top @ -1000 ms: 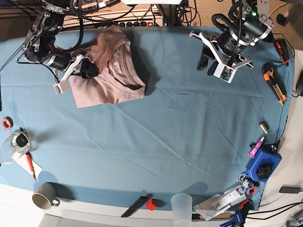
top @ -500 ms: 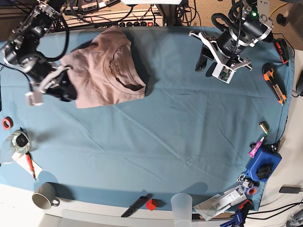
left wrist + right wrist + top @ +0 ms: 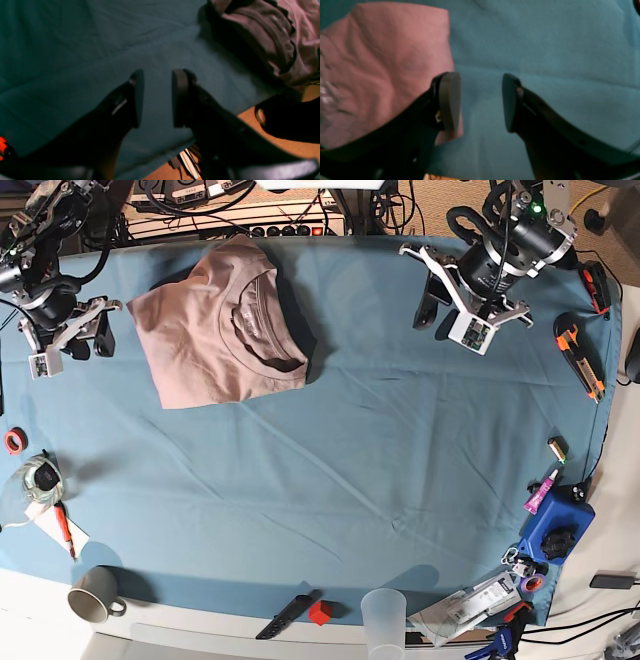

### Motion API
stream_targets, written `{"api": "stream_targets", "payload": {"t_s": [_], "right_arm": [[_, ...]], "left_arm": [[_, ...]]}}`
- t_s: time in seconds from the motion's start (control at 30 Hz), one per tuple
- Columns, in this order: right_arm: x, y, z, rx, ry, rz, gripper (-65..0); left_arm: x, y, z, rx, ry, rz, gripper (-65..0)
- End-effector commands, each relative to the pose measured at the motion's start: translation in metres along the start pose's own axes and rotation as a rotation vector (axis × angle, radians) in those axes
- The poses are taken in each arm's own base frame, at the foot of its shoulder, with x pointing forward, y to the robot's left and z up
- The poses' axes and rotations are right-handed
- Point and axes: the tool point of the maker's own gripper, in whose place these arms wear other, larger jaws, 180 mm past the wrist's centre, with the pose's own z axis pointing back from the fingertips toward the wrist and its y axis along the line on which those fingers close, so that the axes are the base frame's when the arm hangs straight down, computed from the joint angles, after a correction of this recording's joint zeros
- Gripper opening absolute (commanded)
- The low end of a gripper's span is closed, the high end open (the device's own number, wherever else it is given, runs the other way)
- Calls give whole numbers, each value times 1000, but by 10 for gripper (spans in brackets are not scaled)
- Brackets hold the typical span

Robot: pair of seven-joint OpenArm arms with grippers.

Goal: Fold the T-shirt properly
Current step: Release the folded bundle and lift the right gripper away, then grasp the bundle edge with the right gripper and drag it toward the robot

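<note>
**Folded shirt lies clear of both arms**

The T-shirt lies folded at the upper left of the base view on the teal cloth. The right gripper hangs just left of it, jaws apart and empty. The left gripper, upper right, is also parted and empty. A mug, cup and utility knife line the table edges.

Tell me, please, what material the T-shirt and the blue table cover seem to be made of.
T-shirt: soft knit fabric, probably cotton, matte; it wrinkles softly and has a ribbed collar. Table cover: thin woven cloth, matte teal; it lies flat with fine creases, and its fibre cannot be told.
</note>
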Motion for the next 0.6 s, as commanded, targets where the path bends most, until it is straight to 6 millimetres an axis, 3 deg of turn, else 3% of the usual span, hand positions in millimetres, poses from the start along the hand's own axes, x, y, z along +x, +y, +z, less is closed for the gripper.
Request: {"api": "stream_targets", "payload": {"t_s": [0.0, 0.07, 0.23, 0.33, 0.43, 0.57], "right_arm": [[16, -2, 1, 9, -59, -10, -379], [12, -6, -8, 35, -58, -64, -379], [-21, -5, -44, 197, 34, -289, -379], [-4, 6, -57, 349, -74, -408, -379], [15, 10, -54, 452, -182, -485, -379], [14, 7, -54, 439, -159, -464, -379]], "left_arm": [[9, -3, 3, -10, -41, -6, -476], [9, -3, 3, -10, -40, -6, -476], [9, -3, 3, -10, -41, -7, -476], [11, -3, 3, -9, -47, -8, -476], [11, -3, 3, -9, -47, -7, -476], [11, -3, 3, -9, -50, -7, -476]]}}
